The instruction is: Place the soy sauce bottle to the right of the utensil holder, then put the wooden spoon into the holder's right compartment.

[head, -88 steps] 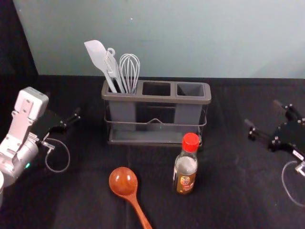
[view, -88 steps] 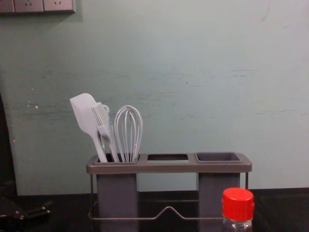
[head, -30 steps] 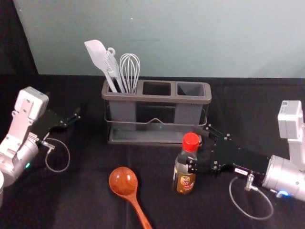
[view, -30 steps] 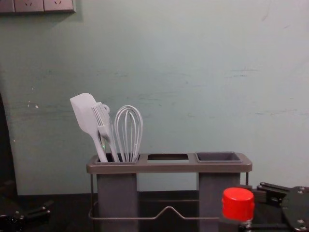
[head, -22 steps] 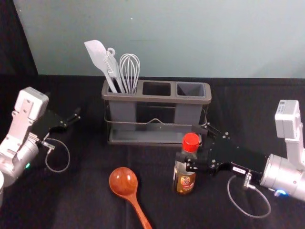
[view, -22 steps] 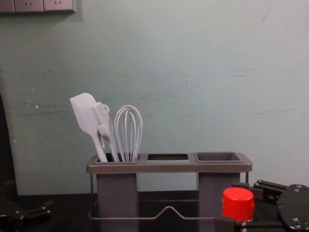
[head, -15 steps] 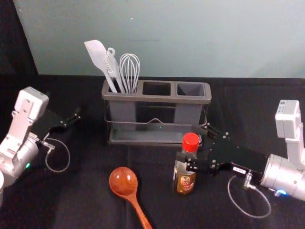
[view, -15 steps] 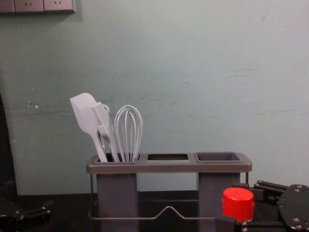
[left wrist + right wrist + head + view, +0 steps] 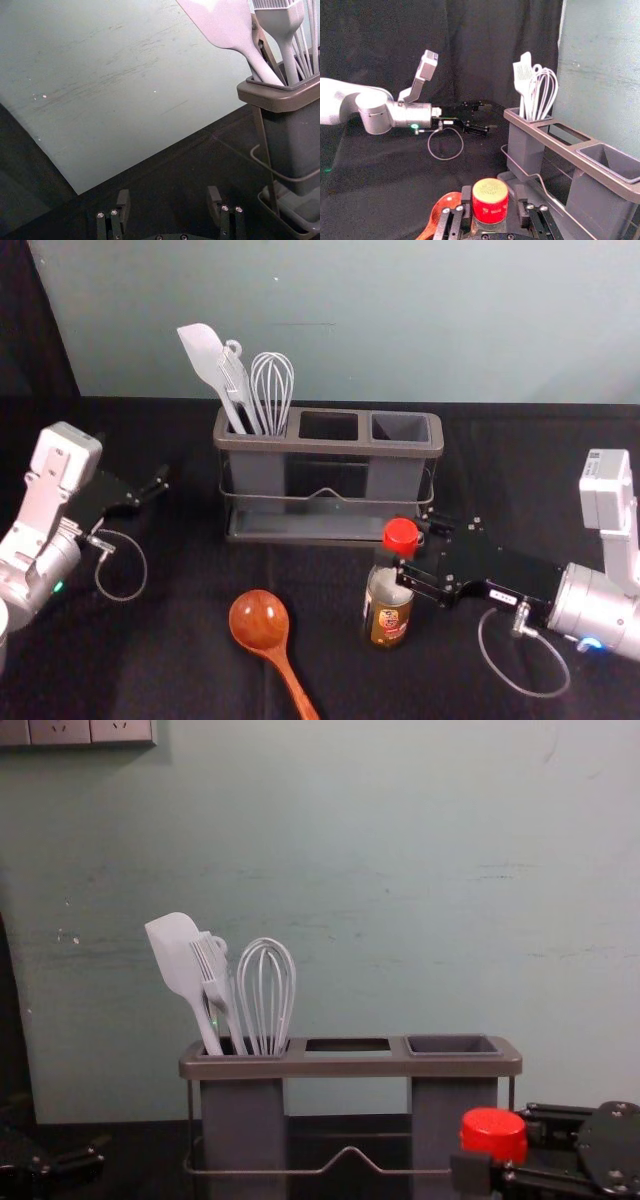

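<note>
Head view: the soy sauce bottle (image 9: 388, 618) stands upright on the bench (image 9: 180, 650), in front of the right end of the utensil holder (image 9: 330, 448). Your right hand (image 9: 493, 194) reaches in from the right, across the bottle's vertical axis, and is the nearer one. Its fingers are apart, one on each side of the red cap (image 9: 490, 200); the right wrist view shows a slight gap on the holder side, so do not assume a secure grip. Your left hand (image 9: 168, 197) is parked left of the holder, fingers spread. Close squarely on the neck, then carry the bottle rightward, on the right arm's own side, past the holder's end. Keep it vertical; an off-centre squeeze could tip it. The wooden spoon (image 9: 260, 622) lies to the bottle's left and awaits the second step.
</note>
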`<action>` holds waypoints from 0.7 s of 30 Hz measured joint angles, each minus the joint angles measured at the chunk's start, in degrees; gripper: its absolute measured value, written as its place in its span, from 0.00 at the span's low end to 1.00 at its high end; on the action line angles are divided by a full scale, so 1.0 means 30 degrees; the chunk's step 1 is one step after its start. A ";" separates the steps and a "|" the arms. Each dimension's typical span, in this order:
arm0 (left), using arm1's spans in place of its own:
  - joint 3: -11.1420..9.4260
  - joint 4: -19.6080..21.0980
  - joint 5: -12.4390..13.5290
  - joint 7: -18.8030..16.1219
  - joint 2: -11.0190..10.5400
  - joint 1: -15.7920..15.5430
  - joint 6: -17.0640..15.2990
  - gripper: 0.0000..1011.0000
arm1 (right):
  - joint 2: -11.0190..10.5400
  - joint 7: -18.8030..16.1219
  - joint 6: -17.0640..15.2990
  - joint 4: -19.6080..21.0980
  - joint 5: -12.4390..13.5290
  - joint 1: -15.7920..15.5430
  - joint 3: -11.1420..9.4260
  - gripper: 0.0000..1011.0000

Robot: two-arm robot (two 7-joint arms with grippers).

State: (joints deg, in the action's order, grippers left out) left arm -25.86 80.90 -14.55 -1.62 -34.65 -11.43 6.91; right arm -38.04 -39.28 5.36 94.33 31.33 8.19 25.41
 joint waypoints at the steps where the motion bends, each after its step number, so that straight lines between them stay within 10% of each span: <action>1: 0.0000 0.0000 -0.0001 -0.0001 0.0000 0.0000 0.0001 0.99 | -0.0003 -0.0004 0.0000 0.0002 0.0004 -0.0001 -0.0002 0.53; 6: 0.0000 0.0000 -0.0002 -0.0001 0.0000 0.0000 0.0000 0.99 | -0.0011 -0.0014 0.0000 0.0012 0.0016 -0.0002 -0.0002 0.38; 21: 0.0000 0.0000 -0.0001 -0.0001 0.0001 0.0000 0.0000 0.99 | -0.0511 0.0146 0.0156 0.0761 0.0359 -0.0544 -0.0639 0.38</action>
State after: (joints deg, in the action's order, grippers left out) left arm -25.86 80.90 -14.55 -1.62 -34.64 -11.43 6.91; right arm -39.58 -38.84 5.82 96.61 32.40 6.56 23.49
